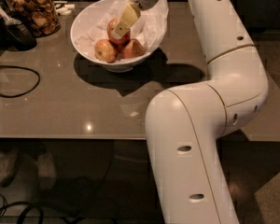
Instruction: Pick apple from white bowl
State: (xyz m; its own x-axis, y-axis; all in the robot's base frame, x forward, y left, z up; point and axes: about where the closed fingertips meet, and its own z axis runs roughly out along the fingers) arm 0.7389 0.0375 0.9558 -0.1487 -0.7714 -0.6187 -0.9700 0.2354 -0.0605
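Observation:
The white bowl (pixel 84 24) stands at the back of the grey table, lined with crumpled white paper (pixel 151 17). The apple (pixel 111 31), round and mostly red, lies at the bowl's middle. A yellower-orange apple (pixel 104 50) and a smaller pinkish-red apple (pixel 133 48) lie in front of it. My gripper (pixel 120 28) reaches down from the top into the bowl. Its pale yellow tip lies right over the red apple, hiding part of it.
A glass jar of brown snacks (pixel 35 10) and a dark pan (pixel 16 31) stand at the back left. A black cable (pixel 16 80) loops on the table's left. My white arm (pixel 200 120) fills the right side, over the table's front edge (pixel 60 136).

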